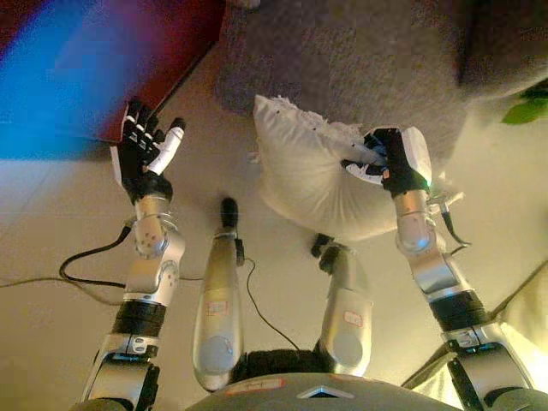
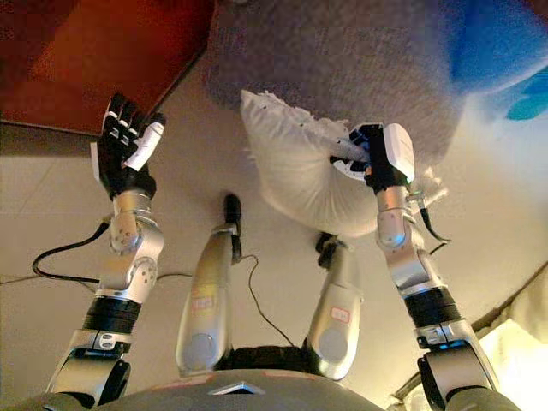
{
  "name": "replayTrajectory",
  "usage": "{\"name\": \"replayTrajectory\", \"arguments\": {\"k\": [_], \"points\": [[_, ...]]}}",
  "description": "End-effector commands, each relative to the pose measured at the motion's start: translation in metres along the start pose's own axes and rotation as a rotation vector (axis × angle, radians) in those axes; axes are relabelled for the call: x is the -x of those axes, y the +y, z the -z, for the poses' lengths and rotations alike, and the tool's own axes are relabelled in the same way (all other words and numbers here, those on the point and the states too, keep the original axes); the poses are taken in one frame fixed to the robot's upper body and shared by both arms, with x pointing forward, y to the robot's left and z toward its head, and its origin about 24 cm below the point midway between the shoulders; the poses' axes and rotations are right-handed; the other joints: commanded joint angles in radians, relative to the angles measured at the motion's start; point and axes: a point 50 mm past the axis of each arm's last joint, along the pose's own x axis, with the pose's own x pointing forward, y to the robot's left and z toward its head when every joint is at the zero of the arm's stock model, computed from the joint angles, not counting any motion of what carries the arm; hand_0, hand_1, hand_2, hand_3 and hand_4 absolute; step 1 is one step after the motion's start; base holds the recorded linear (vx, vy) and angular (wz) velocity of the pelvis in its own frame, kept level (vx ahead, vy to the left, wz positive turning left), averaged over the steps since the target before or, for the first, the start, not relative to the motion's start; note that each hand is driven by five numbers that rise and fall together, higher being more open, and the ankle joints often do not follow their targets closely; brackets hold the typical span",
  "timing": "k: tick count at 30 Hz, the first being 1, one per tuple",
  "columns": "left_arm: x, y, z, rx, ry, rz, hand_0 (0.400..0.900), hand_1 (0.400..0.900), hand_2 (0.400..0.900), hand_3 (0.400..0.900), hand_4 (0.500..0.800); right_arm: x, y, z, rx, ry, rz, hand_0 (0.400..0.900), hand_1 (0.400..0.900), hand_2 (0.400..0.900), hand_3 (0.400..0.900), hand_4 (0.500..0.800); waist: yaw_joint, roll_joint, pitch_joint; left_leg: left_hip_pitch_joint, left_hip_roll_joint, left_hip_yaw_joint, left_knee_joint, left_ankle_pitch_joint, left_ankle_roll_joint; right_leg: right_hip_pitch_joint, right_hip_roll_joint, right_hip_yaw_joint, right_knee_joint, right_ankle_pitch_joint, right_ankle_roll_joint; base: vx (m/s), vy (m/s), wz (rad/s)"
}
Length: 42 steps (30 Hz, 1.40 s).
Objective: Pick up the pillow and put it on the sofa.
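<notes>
A white pillow (image 1: 312,171) with a fringed edge hangs in front of me above the floor, its top near the grey sofa's (image 1: 342,51) front edge. My right hand (image 1: 385,158) is shut on the pillow's right side, its fingers pinching the fabric; it also shows in the right eye view (image 2: 372,154). My left hand (image 1: 141,150) is open and empty, held up to the left, well apart from the pillow (image 2: 295,163).
A dark red rug or cabinet (image 2: 94,60) lies at the upper left beside the sofa (image 2: 334,51). A green plant leaf (image 1: 527,110) shows at the right edge. Pale floor (image 1: 51,223) spreads below and to the left.
</notes>
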Motion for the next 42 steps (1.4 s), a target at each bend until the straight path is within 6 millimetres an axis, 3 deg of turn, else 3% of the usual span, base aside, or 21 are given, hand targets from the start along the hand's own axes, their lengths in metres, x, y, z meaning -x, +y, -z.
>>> {"name": "replayTrajectory", "arguments": {"k": [1, 3, 7, 11, 21, 26, 27, 28, 29, 31, 32, 34, 35, 36, 38, 39, 40, 42], "points": [[0.010, 0.019, -0.004, -0.055, -0.063, 0.005, 0.900, 0.900, 0.900, 0.900, 0.800, -0.001, -0.071, -0.052, -0.068, -0.347, 0.272, 0.400, 0.400, 0.400, 0.400, 0.500, -0.010, 0.032, -0.202, 0.194, 0.051, -0.016, -0.199, 0.045, -0.046, 0.237, -0.009, -0.054, -0.254, 0.163, 0.057, 0.21, 0.030, -0.10], [0.014, 0.023, 0.000, -0.070, -0.043, 0.000, 0.900, 0.900, 0.900, 0.900, 0.800, 0.003, -0.070, -0.050, -0.078, -0.341, 0.264, 0.400, 0.400, 0.400, 0.400, 0.500, -0.014, 0.032, -0.219, 0.258, 0.049, -0.007, -0.261, 0.066, -0.047, 0.294, -0.007, -0.070, -0.303, 0.184, 0.064, 0.20, 0.042, -0.09], [0.030, 0.039, 0.016, -0.126, 0.039, -0.013, 0.900, 0.900, 0.900, 0.900, 0.800, 0.022, -0.078, -0.046, -0.144, -0.333, 0.279, 0.400, 0.400, 0.400, 0.400, 0.500, -0.019, 0.039, -0.329, 0.436, 0.023, 0.053, -0.425, 0.098, -0.046, 0.423, -0.007, -0.098, -0.400, 0.248, 0.097, 0.15, 0.072, -0.11], [0.042, 0.049, 0.027, -0.138, 0.101, -0.024, 0.900, 0.900, 0.900, 0.900, 0.800, 0.030, -0.084, -0.049, -0.223, -0.348, 0.315, 0.400, 0.400, 0.400, 0.400, 0.500, -0.021, 0.042, -0.389, 0.517, 0.013, 0.100, -0.492, 0.098, -0.042, 0.471, -0.012, -0.114, -0.450, 0.262, 0.100, 0.07, 0.045, -0.12], [0.060, 0.057, 0.035, -0.102, 0.150, -0.029, 0.900, 0.900, 0.900, 0.900, 0.800, 0.016, -0.088, -0.046, -0.336, -0.336, 0.300, 0.400, 0.400, 0.400, 0.400, 0.500, 0.019, 0.031, -0.400, 0.569, 0.014, 0.123, -0.471, 0.070, -0.032, 0.518, -0.017, -0.107, -0.450, 0.269, 0.100, 0.02, 0.005, -0.04], [0.063, 0.055, 0.035, -0.086, 0.160, 0.013, 0.900, 0.900, 0.900, 0.900, 0.800, -0.010, -0.090, -0.046, -0.356, -0.320, 0.267, 0.400, 0.400, 0.400, 0.400, 0.500, 0.054, 0.021, -0.388, 0.551, 0.013, 0.116, -0.467, 0.078, -0.035, 0.520, -0.020, -0.128, -0.453, 0.271, 0.100, 0.00, -0.010, 0.14], [0.064, 0.054, 0.035, -0.084, 0.164, 0.036, 0.900, 0.900, 0.900, 0.900, 0.800, -0.024, -0.095, -0.048, -0.320, -0.309, 0.261, 0.400, 0.400, 0.400, 0.400, 0.500, 0.080, 0.015, -0.379, 0.539, 0.015, 0.111, -0.467, 0.083, -0.038, 0.513, -0.020, -0.138, -0.455, 0.272, 0.100, -0.01, -0.025, 0.17], [0.064, 0.054, 0.035, -0.081, 0.162, 0.035, 0.900, 0.900, 0.900, 0.900, 0.800, -0.026, -0.096, -0.048, -0.319, -0.312, 0.261, 0.400, 0.400, 0.400, 0.400, 0.500, 0.078, 0.017, -0.378, 0.537, 0.016, 0.111, -0.466, 0.083, -0.038, 0.512, -0.019, -0.137, -0.455, 0.272, 0.100, -0.02, -0.047, 0.18], [0.065, 0.051, 0.031, -0.070, 0.155, 0.071, 0.900, 0.900, 0.900, 0.900, 0.800, -0.045, -0.101, -0.047, -0.283, -0.278, 0.264, 0.400, 0.400, 0.400, 0.400, 0.500, 0.114, 0.015, -0.364, 0.521, 0.022, 0.101, -0.464, 0.087, -0.041, 0.504, -0.014, -0.143, -0.459, 0.269, 0.100, -0.01, -0.039, 0.10], [0.066, 0.047, 0.031, -0.055, 0.157, 0.100, 0.900, 0.900, 0.900, 0.900, 0.800, -0.065, -0.109, -0.041, -0.239, -0.214, 0.278, 0.400, 0.400, 0.400, 0.400, 0.500, 0.144, 0.010, -0.352, 0.498, 0.024, 0.090, -0.459, 0.092, -0.042, 0.493, -0.010, -0.148, -0.462, 0.272, 0.100, -0.01, -0.038, 0.14], [0.065, 0.047, 0.031, -0.052, 0.155, 0.099, 0.900, 0.900, 0.900, 0.900, 0.800, -0.066, -0.109, -0.042, -0.238, -0.217, 0.278, 0.400, 0.400, 0.400, 0.400, 0.500, 0.141, 0.009, -0.353, 0.492, 0.020, 0.089, -0.457, 0.095, -0.040, 0.489, -0.013, -0.148, -0.463, 0.276, 0.100, -0.01, -0.030, 0.16], [0.065, 0.041, 0.028, -0.031, 0.153, 0.145, 0.900, 0.900, 0.900, 0.900, 0.800, -0.092, -0.140, -0.035, -0.167, -0.113, 0.362, 0.400, 0.400, 0.400, 0.400, 0.500, 0.181, 0.008, -0.332, 0.456, 0.023, 0.073, -0.450, 0.103, -0.045, 0.476, -0.006, -0.158, -0.471, 0.280, 0.100, -0.01, -0.036, 0.18], [0.065, 0.041, 0.028, -0.029, 0.151, 0.144, 0.900, 0.900, 0.900, 0.900, 0.800, -0.093, -0.140, -0.036, -0.166, -0.117, 0.363, 0.400, 0.400, 0.400, 0.400, 0.500, 0.178, 0.007, -0.333, 0.449, 0.019, 0.072, -0.449, 0.106, -0.043, 0.471, -0.009, -0.159, -0.472, 0.283, 0.100, -0.02, -0.044, 0.22], [0.062, 0.039, 0.025, -0.030, 0.141, 0.167, 0.900, 0.900, 0.900, 0.900, 0.800, -0.103, -0.166, -0.032, -0.129, -0.047, 0.424, 0.400, 0.400, 0.400, 0.400, 0.500, 0.202, 0.010, -0.322, 0.429, 0.023, 0.062, -0.450, 0.113, -0.048, 0.464, 0.000, -0.164, -0.478, 0.280, 0.100, -0.01, -0.023, 0.16], [0.061, 0.038, 0.024, -0.025, 0.140, 0.171, 0.900, 0.900, 0.900, 0.900, 0.800, -0.108, -0.176, -0.037, -0.117, -0.043, 0.446, 0.400, 0.400, 0.400, 0.400, 0.500, 0.204, 0.014, -0.319, 0.419, 0.022, 0.058, -0.450, 0.116, -0.049, 0.458, 0.002, -0.168, -0.480, 0.279, 0.099, 0.01, -0.023, 0.15], [0.059, 0.035, 0.022, -0.030, 0.132, 0.194, 0.900, 0.900, 0.900, 0.900, 0.800, -0.111, -0.203, -0.028, -0.091, 0.051, 0.524, 0.400, 0.400, 0.400, 0.400, 0.500, 0.222, 0.015, -0.316, 0.403, 0.021, 0.045, -0.455, 0.124, -0.051, 0.452, 0.007, -0.178, -0.486, 0.277, 0.098, 0.01, -0.016, 0.13], [0.058, 0.035, 0.022, -0.027, 0.131, 0.192, 0.900, 0.900, 0.900, 0.900, 0.800, -0.112, -0.203, -0.029, -0.090, 0.048, 0.524, 0.900, 0.900, 0.900, 0.900, 0.800, 0.220, 0.017, -0.315, 0.403, 0.021, 0.044, -0.455, 0.124, -0.051, 0.451, 0.007, -0.178, -0.486, 0.277, 0.098, 0.02, -0.023, 0.17], [0.055, 0.032, 0.018, -0.031, 0.119, 0.197, 0.900, 0.900, 0.900, 0.900, 0.800, -0.115, -0.219, -0.033, -0.140, 0.086, 0.576, 0.900, 0.900, 0.900, 0.900, 0.800, 0.228, 0.026, -0.309, 0.393, 0.021, 0.034, -0.460, 0.131, -0.053, 0.448, 0.012, -0.183, -0.492, 0.270, 0.096, 0.02, -0.001, 0.08]]}}
